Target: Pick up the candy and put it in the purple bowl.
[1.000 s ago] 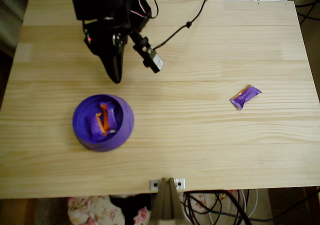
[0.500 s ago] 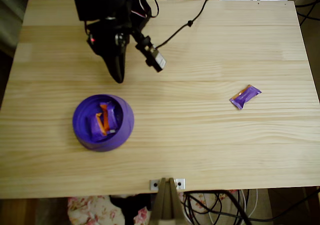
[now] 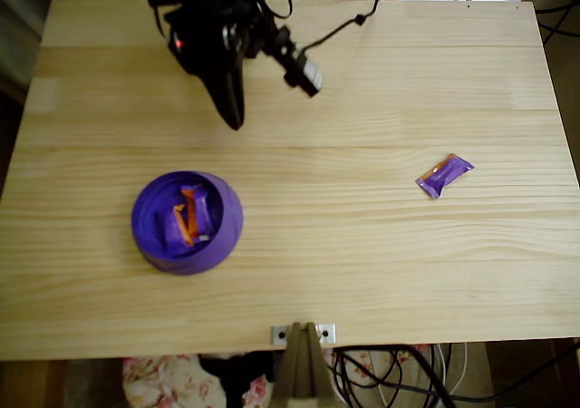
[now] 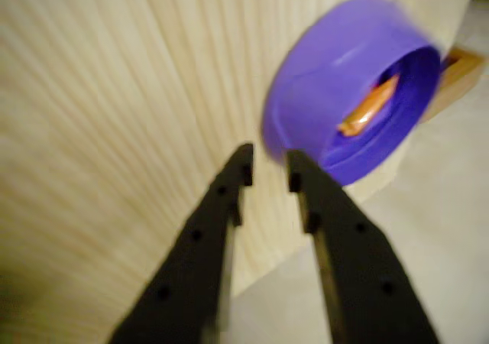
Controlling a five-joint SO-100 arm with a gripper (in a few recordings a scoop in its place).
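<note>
Candy (image 3: 444,174): small flat crinkled wrapper, purple with an orange patch at one end; lies tilted on bare wood at the right of the overhead view, well apart from bowl and arm.
Purple bowl (image 3: 187,221): round, shallow, glossy violet plastic; at the left of the overhead view; inside lie other wrapped sweets (image 3: 188,219), purple and orange; in the wrist view its rim is blurred.
Fingers (image 4: 267,170): two black tapered blades with small holes; tips a narrow gap apart, nothing between them; above the tabletop, short of the bowl.
Arm (image 3: 215,36): black, cables trailing; at the top left.
Tabletop (image 3: 362,245): pale pine planks, straight grain.
</note>
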